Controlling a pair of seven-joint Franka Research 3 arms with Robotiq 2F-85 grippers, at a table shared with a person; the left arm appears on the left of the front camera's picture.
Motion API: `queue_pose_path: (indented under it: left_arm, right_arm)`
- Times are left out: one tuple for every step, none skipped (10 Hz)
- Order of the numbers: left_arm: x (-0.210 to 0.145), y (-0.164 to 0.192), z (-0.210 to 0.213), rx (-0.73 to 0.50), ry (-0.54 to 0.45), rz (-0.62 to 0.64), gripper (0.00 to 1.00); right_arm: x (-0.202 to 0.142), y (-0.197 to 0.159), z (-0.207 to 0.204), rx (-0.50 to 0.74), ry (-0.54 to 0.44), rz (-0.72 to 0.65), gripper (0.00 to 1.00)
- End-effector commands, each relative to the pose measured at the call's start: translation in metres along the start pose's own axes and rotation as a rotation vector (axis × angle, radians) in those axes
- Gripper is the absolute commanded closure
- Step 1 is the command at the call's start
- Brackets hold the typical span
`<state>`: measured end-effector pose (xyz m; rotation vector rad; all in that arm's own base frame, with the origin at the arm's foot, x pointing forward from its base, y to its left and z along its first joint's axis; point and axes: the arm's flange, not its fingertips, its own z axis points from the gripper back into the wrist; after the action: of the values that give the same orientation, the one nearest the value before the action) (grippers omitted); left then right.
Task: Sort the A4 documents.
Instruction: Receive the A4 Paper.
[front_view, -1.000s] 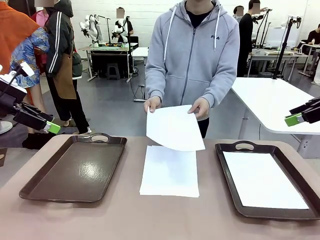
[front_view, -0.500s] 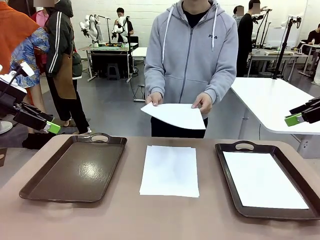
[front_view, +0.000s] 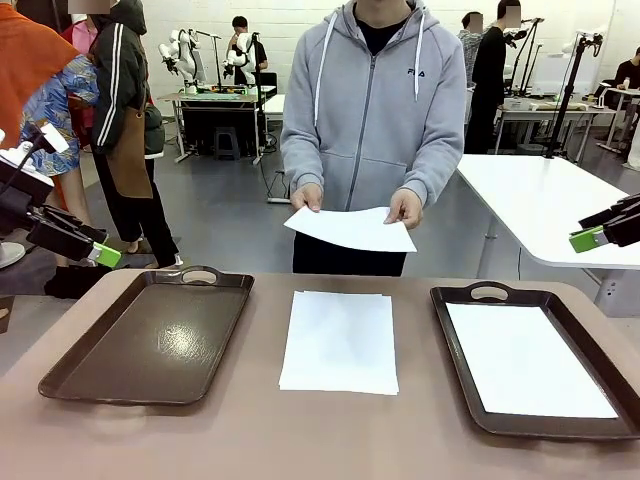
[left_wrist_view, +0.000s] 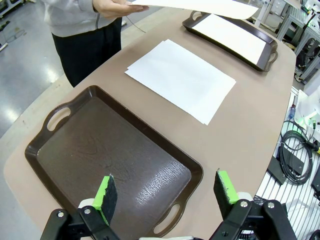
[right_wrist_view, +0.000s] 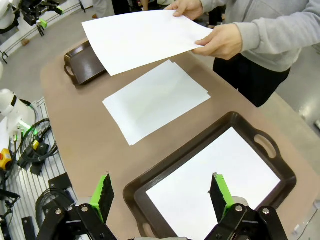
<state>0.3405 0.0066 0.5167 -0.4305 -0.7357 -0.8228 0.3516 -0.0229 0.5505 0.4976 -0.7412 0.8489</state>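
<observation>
Brown tabletop (front_view: 250, 440) carries a left tray (front_view: 150, 340) and a right tray (front_view: 455, 340). I see one A4 sheet (front_view: 525, 360) lying in the right tray and a document stack (front_view: 340, 342) between the trays. The person (front_view: 370, 110) holds another sheet (front_view: 350, 228) two-handed near the far edge. My left gripper (left_wrist_view: 166, 185) and right gripper (right_wrist_view: 162, 187) hang with fingers spread.

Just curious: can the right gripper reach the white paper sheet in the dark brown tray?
Probably yes: the open right gripper hovers above that white paper sheet, with nothing between them.
</observation>
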Motion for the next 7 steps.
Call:
queue_pose_path:
  left_arm:
    - [-0.0004, 0.0014, 0.0001, -0.013, -0.015, -0.004, 0.0]
    - [-0.0004, 0.0014, 0.0001, -0.013, -0.015, -0.004, 0.0]
    - [-0.0004, 0.0014, 0.0001, -0.013, -0.015, -0.004, 0.0]
    - [-0.0004, 0.0014, 0.0001, -0.013, -0.015, -0.004, 0.0]
    - [-0.0004, 0.0014, 0.0001, -0.013, -0.015, -0.004, 0.0]
    - [-0.0004, 0.0014, 0.0001, -0.013, -0.015, -0.004, 0.0]
    - [-0.0004, 0.0014, 0.0001, -0.013, -0.015, -0.004, 0.0]
  right_arm:
    - [0.0008, 0.0007, -0.0007, 0.002, -0.003, 0.005, 0.0]
    - [0.0008, 0.0007, -0.0007, 0.002, -0.003, 0.005, 0.0]
    - [0.0008, 0.0007, -0.0007, 0.002, -0.003, 0.005, 0.0]
    - [0.0008, 0.0007, -0.0007, 0.002, -0.003, 0.005, 0.0]
    - [0.0008, 0.0007, -0.0007, 0.002, -0.003, 0.005, 0.0]
    - [0.0008, 0.0007, -0.0007, 0.002, -0.003, 0.005, 0.0]
    - [0.0008, 0.0007, -0.0007, 0.002, -0.003, 0.005, 0.0]
